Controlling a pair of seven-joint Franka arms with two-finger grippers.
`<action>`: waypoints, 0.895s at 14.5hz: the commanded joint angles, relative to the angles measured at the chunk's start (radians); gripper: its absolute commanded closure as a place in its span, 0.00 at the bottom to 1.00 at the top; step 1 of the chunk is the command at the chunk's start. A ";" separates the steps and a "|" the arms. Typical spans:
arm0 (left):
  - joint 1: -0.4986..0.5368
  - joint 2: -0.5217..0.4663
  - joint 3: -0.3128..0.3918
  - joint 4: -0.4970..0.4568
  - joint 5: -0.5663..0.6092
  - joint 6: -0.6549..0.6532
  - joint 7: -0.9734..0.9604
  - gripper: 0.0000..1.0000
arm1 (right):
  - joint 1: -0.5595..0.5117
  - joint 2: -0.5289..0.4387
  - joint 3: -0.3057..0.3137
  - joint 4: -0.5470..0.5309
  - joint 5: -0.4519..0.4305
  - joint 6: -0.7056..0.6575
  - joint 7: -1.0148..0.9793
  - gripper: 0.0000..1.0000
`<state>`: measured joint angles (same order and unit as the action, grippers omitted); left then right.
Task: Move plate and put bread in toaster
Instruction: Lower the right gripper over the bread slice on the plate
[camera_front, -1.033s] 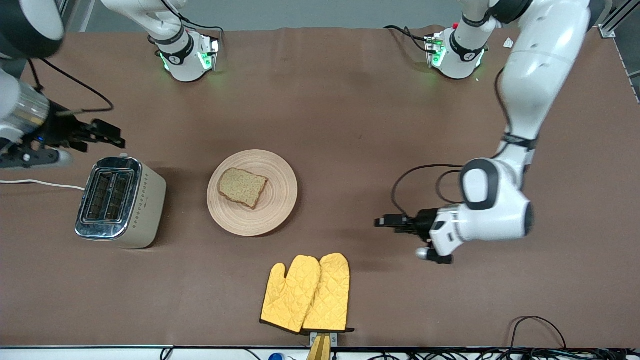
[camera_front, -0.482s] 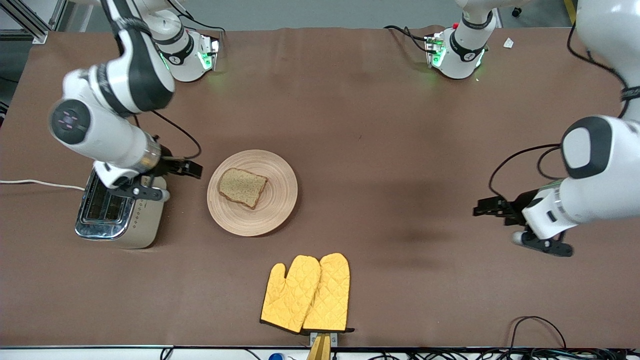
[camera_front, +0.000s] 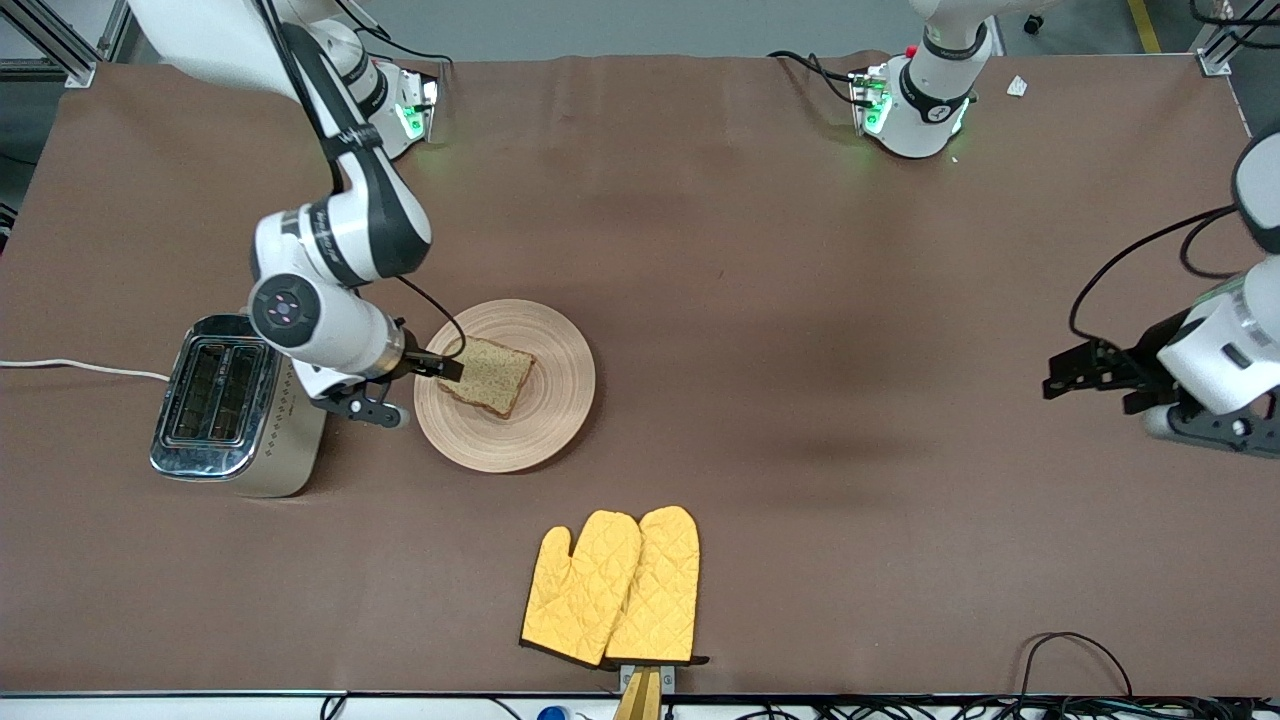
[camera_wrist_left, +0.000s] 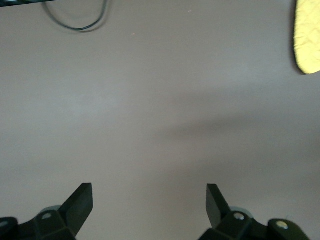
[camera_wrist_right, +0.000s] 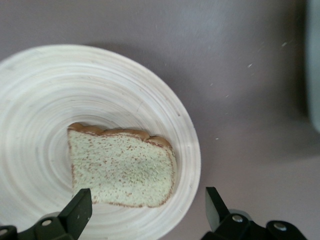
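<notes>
We see a pair of yellow quilted oven mitts (camera_front: 612, 587) lying side by side, overlapping, on the brown counter (camera_front: 800, 250), close to its edge nearest the front camera. A black cable (camera_front: 1075, 655) loops on the counter near that same edge, toward the left arm's end.

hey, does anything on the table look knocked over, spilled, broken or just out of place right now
Nothing stands out. The toaster stands upright with both slots empty, the bread lies flat on the plate, and the yellow oven mitts lie flat nearer the front camera. The right gripper is over the plate; the left gripper is moving away, open.
</notes>
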<state>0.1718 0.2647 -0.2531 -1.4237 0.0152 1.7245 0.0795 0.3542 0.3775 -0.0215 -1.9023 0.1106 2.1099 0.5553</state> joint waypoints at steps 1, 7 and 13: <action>-0.002 -0.104 -0.029 -0.046 0.069 -0.074 -0.124 0.00 | 0.020 0.014 -0.008 -0.050 -0.005 0.060 0.035 0.00; 0.000 -0.139 -0.043 -0.037 0.058 -0.128 -0.122 0.00 | 0.043 -0.012 -0.006 -0.204 -0.002 0.225 0.041 0.00; -0.104 -0.179 0.047 -0.021 0.052 -0.128 -0.138 0.00 | 0.037 -0.012 -0.006 -0.205 0.008 0.225 0.045 0.38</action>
<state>0.1167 0.1320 -0.2619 -1.4387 0.0656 1.6044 -0.0446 0.3885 0.4047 -0.0237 -2.0653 0.1109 2.3237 0.5824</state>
